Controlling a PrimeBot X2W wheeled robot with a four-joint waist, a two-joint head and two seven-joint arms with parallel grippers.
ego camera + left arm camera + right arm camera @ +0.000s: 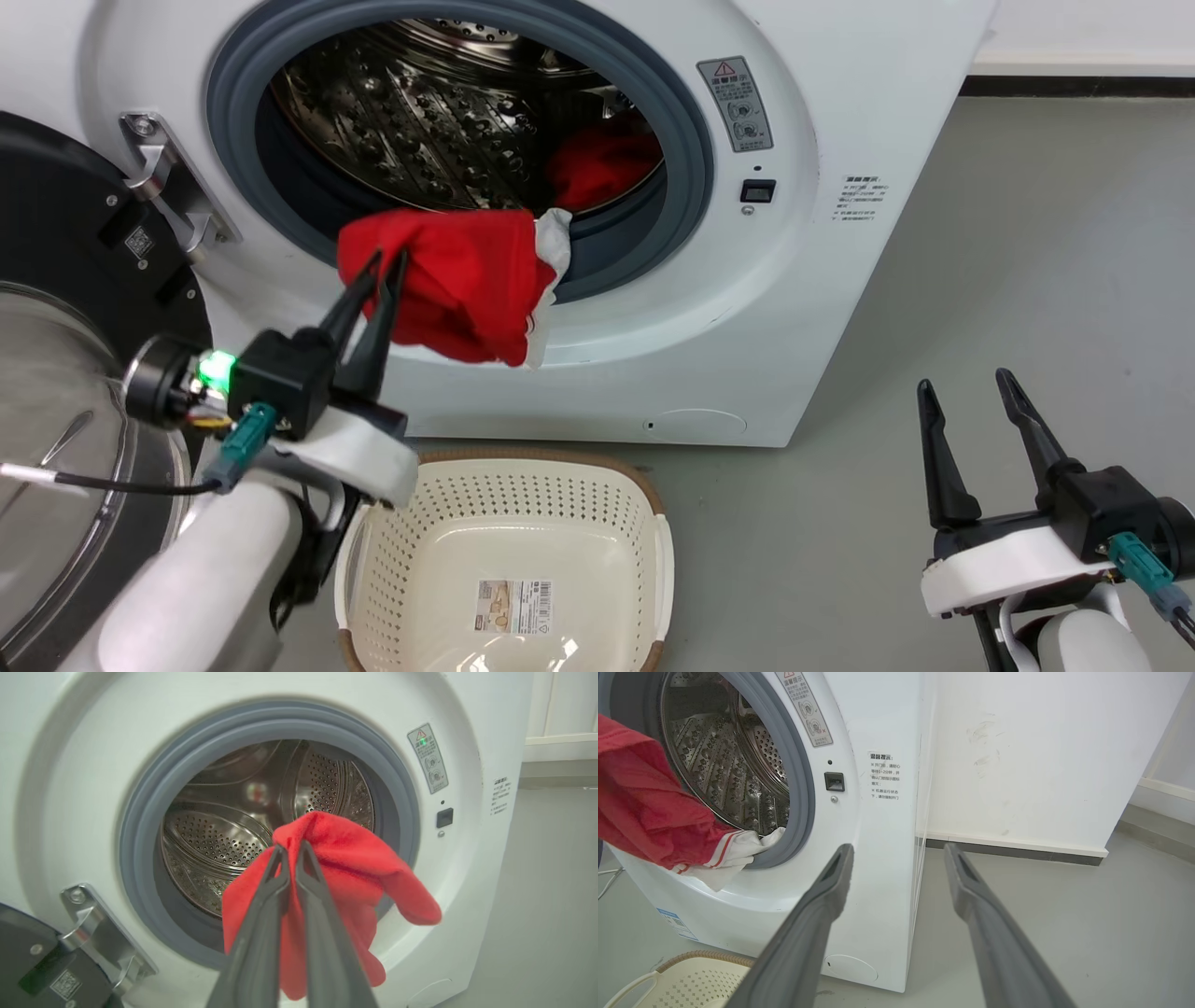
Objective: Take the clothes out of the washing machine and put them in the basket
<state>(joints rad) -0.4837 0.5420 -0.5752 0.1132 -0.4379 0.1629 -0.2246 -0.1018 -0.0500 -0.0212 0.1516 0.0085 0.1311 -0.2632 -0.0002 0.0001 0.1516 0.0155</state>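
Left pincer [390, 257] clamps a red garment [467, 280] drawn over the washing machine [794, 280] porthole lip, the basket [523, 459] set near and below for a short drop; right pincer [964, 378] idles, fingers spread and empty.

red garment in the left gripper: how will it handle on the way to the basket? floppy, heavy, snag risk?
Floppy: the red garment sags in folds below the left gripper, so it will likely swing. Probably light: a fingertip pinch carries it. Its white trim lies on the grey door seal and may drag there.
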